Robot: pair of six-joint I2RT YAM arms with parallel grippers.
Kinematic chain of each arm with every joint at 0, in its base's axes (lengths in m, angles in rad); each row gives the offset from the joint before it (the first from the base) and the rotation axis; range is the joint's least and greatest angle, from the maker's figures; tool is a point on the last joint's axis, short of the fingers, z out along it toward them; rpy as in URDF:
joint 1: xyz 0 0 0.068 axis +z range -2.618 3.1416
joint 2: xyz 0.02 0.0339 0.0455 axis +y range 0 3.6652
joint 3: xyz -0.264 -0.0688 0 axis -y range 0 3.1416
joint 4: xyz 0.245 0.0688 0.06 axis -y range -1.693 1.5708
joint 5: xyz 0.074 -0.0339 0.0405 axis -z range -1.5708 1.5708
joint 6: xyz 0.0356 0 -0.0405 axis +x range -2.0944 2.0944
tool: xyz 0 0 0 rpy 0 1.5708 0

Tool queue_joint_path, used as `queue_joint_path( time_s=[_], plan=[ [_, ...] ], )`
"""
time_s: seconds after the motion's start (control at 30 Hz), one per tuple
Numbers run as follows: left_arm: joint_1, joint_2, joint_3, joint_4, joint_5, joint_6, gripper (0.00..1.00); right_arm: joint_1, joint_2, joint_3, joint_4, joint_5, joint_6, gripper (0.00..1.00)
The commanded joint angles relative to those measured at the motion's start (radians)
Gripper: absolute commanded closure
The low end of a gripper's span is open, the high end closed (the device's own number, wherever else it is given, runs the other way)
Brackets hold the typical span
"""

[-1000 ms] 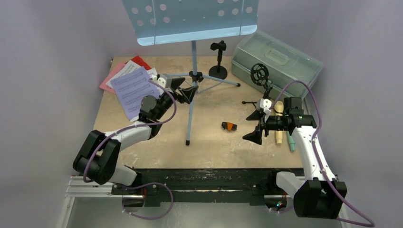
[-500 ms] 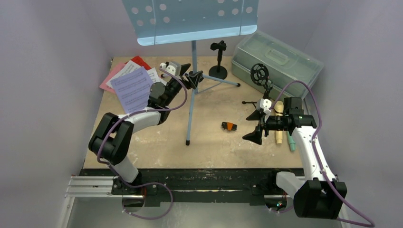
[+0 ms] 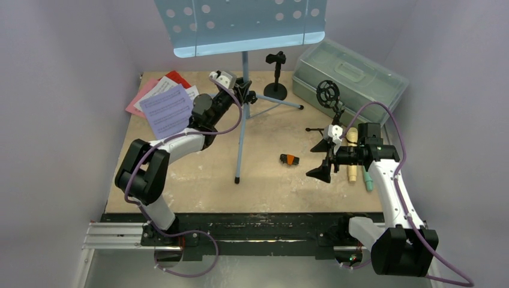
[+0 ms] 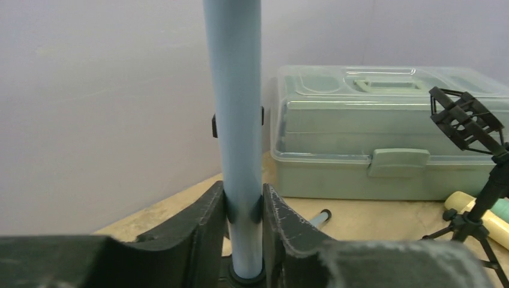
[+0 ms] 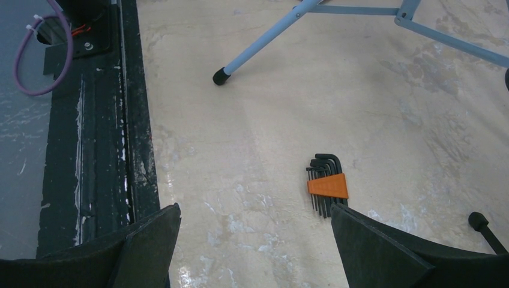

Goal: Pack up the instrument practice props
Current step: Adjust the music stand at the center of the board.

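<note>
The pale-blue perforated sheet-music rack (image 3: 240, 24) stands on its tripod at the back of the table. My left gripper (image 3: 243, 93) is shut on its upright pole (image 4: 234, 120) just above the tripod hub, both pads pressed against the tube. White and red music pages (image 3: 168, 111) lie at the back left. A cream microphone (image 3: 352, 162) and a teal one (image 3: 367, 180) lie at the right, beside my right gripper (image 3: 321, 159), which hangs open over bare tabletop. Black mic holders stand near the case: a short stand (image 3: 276, 75) and a shock mount (image 3: 329, 93).
A translucent grey-green case (image 3: 348, 72) with a handle sits closed at the back right. An orange-sleeved hex key set (image 5: 327, 186) lies just beyond my right fingers. One tripod foot (image 5: 221, 76) reaches toward the near edge. Grey walls enclose three sides.
My left arm has swung back and right to the rack's pole, and its jaws have closed onto the tube. The right arm has stayed still.
</note>
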Motion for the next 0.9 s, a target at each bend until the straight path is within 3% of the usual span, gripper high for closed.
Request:
queue_joint_path(
  time_s=[0.0, 0.03, 0.07, 0.3, 0.6, 0.87],
  plan=[
    [-0.003, 0.008, 0.052, -0.05, 0.014, 0.049, 0.81, 0.005, -0.011, -0.002, 0.008, -0.005, -0.005, 0.01],
    [-0.003, 0.004, 0.053, -0.06, 0.014, 0.042, 0.95, 0.005, -0.011, -0.002, 0.008, -0.005, -0.005, 0.01],
    [-0.003, -0.004, 0.054, -0.071, 0.007, 0.029, 1.0, 0.005, -0.011, -0.002, 0.008, -0.005, -0.005, 0.01],
    [-0.026, -0.112, 0.013, -0.153, -0.072, -0.061, 1.0, 0.005, -0.009, 0.002, 0.008, -0.018, -0.001, 0.01],
    [-0.171, -0.244, -0.063, -0.262, -0.35, -0.127, 1.0, 0.006, 0.062, 0.055, 0.026, -0.082, 0.093, 0.01],
    [-0.286, -0.247, -0.07, -0.284, -0.613, -0.249, 1.0, 0.048, 0.199, 0.217, 0.246, -0.11, 0.467, 0.02]
  ],
)
